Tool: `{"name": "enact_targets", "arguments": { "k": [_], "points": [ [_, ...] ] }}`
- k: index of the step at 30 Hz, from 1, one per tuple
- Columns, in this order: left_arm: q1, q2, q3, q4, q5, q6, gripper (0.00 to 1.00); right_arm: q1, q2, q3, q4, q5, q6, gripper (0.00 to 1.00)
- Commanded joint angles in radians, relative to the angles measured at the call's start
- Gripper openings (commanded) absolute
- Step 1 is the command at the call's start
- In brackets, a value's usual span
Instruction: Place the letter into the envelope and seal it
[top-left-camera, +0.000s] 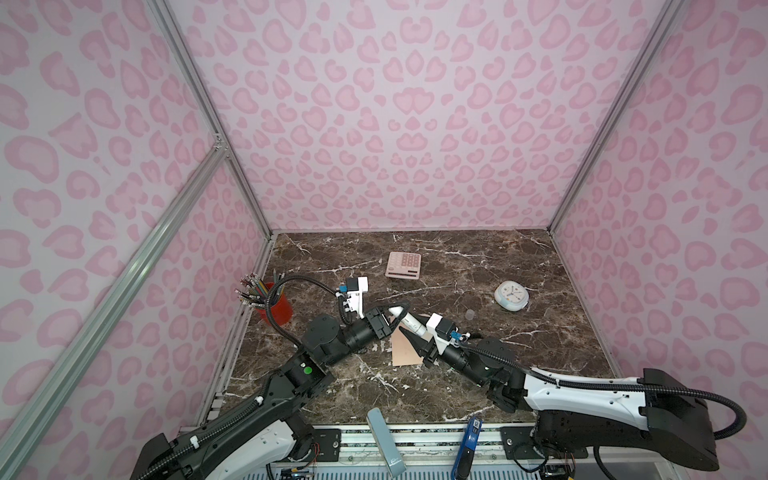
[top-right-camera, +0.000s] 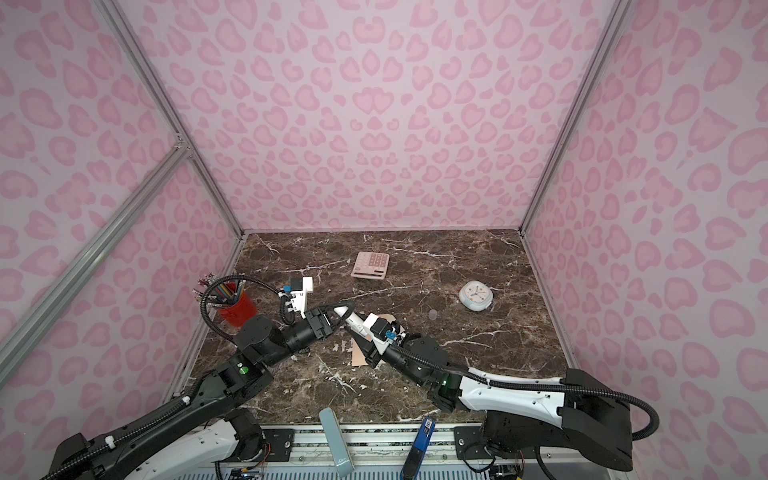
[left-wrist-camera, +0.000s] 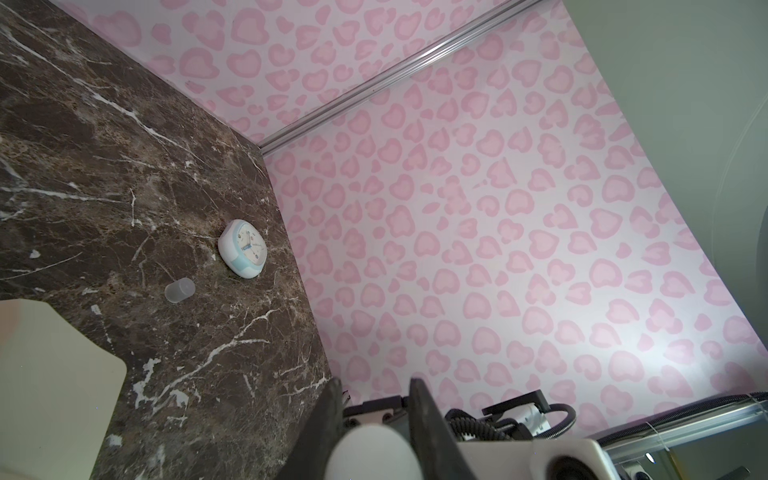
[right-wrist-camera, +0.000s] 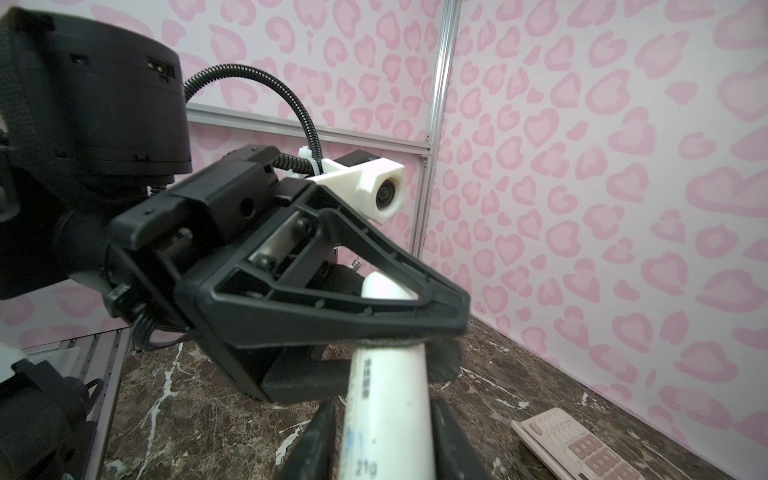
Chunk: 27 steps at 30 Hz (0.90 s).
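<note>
A white glue stick (top-left-camera: 409, 322) (top-right-camera: 355, 320) hangs between both grippers above the envelope. My left gripper (top-left-camera: 399, 313) (left-wrist-camera: 374, 399) is shut on the stick's rounded far end (left-wrist-camera: 370, 453). My right gripper (top-left-camera: 411, 330) (right-wrist-camera: 384, 415) has a finger on each side of the tube (right-wrist-camera: 386, 386), with a thin gap on one side, so it stands open. The peach-tan envelope (top-left-camera: 405, 351) (top-right-camera: 358, 355) lies flat under the right gripper, partly covered. Its pale cream flap (left-wrist-camera: 54, 374) shows in the left wrist view. The letter is out of view.
A pink calculator (top-left-camera: 403, 265) lies toward the back. A white-blue clock (top-left-camera: 511, 296) sits at the right, with a small translucent cap (top-left-camera: 470, 314) near it. A red cup of pencils (top-left-camera: 276, 307) stands by the left wall. Walls close three sides.
</note>
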<state>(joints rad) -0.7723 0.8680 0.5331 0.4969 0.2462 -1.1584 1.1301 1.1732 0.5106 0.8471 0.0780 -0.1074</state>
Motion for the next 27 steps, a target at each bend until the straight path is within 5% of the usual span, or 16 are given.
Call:
{"name": "enact_targets", "arguments": {
  "k": [1, 7, 17, 22, 27],
  "points": [
    [-0.001, 0.002, -0.005, 0.056, 0.005, -0.004, 0.25, -0.001, 0.0, -0.003, 0.051, -0.002, 0.005, 0.41],
    [-0.001, 0.014, -0.009, 0.067, 0.01, -0.006, 0.25, -0.011, -0.001, 0.001, 0.058, -0.01, 0.01, 0.39],
    [0.001, 0.033, -0.017, 0.082, 0.017, -0.007, 0.27, -0.024, -0.001, 0.002, 0.058, -0.018, 0.021, 0.16],
    [0.001, 0.005, -0.02, 0.027, -0.011, 0.038, 0.59, -0.024, -0.025, 0.025, -0.038, 0.005, 0.033, 0.11],
    [0.002, -0.094, 0.025, -0.214, -0.116, 0.179, 0.76, -0.024, -0.065, 0.068, -0.251, 0.087, 0.054, 0.11]
  ]
}}
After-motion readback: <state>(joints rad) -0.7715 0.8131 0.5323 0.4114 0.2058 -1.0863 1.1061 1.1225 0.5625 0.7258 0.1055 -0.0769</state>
